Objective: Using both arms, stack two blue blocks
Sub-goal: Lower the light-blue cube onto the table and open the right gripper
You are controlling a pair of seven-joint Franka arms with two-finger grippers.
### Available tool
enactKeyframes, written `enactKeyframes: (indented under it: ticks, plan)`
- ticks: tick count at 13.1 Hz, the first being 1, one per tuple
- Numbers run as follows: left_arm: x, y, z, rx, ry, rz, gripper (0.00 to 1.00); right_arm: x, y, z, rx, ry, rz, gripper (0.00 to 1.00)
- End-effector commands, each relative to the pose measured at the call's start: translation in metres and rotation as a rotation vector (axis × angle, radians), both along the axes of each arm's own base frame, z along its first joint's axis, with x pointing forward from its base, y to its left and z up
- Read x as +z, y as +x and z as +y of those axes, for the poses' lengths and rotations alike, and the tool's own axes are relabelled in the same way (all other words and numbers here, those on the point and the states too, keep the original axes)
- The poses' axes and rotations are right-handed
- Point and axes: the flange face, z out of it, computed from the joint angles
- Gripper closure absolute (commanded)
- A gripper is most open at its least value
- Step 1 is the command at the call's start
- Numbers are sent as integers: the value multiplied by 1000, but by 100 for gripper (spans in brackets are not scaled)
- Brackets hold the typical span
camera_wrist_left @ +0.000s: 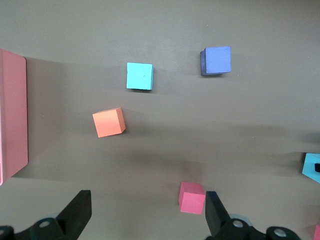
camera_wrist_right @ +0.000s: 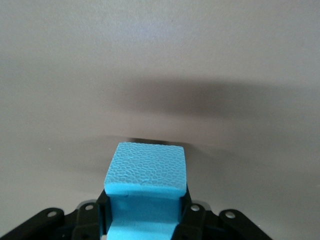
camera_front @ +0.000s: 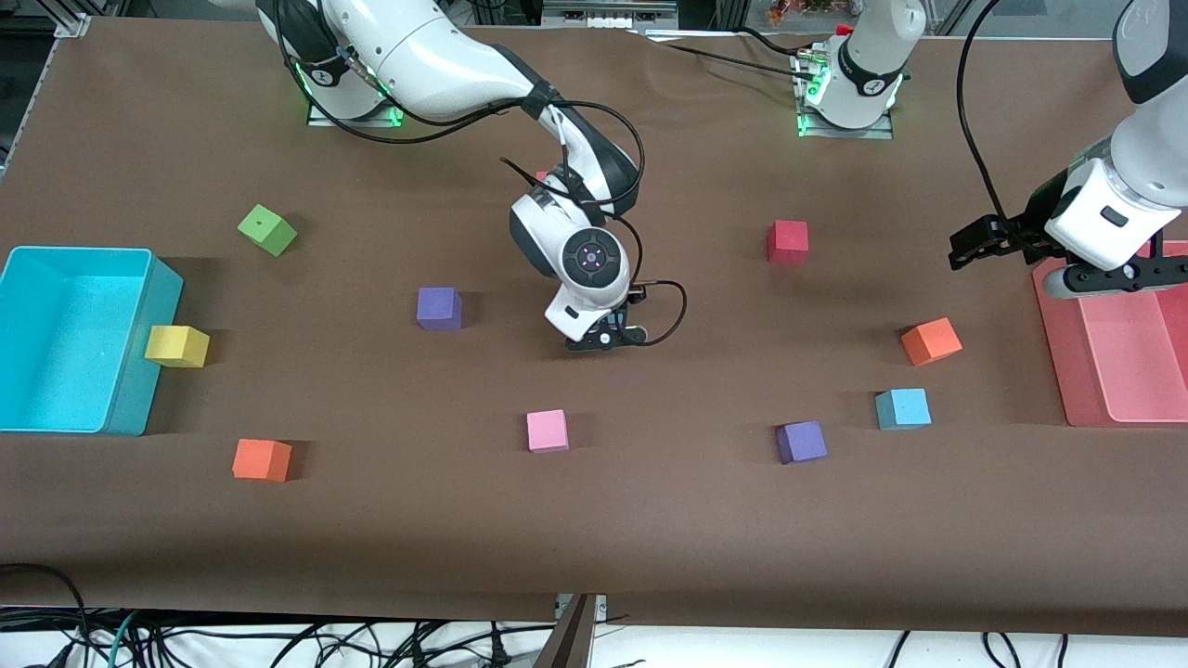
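Right pincer [camera_wrist_right: 145,220] pinches one blue block [camera_wrist_right: 146,172] above the table [camera_front: 650,520]; left pincer [camera_wrist_left: 145,215], spread, waits over the table's left-arm end. A shallow grip risks the block slipping before it reaches the second blue block [camera_front: 903,408].

1. The front camera stands high and looks across the table [camera_front: 594,547] toward both arm bases at the frame's top.
2. The left wrist camera looks straight down from high; it shares the light-blue cube [camera_wrist_left: 139,76] [camera_front: 903,408] with the front view.
3. The right wrist camera is very close to its held blue block [camera_wrist_right: 146,172].
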Motion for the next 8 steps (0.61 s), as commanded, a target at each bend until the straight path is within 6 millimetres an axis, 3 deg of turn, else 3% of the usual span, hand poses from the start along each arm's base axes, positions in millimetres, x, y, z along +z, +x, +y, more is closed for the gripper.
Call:
enactKeyframes:
  ticks: [1, 2, 8]
  plan:
    - [4, -2, 2, -8, 17, 1, 0, 0, 3, 9, -39, 26, -12, 28]
    - [4, -2, 1, -9, 17, 1, 0, 0, 4, 12, -49, 42, -34, 0]
    - [4, -2, 2, -8, 17, 1, 0, 1, 7, 13, -50, 56, -53, 0]
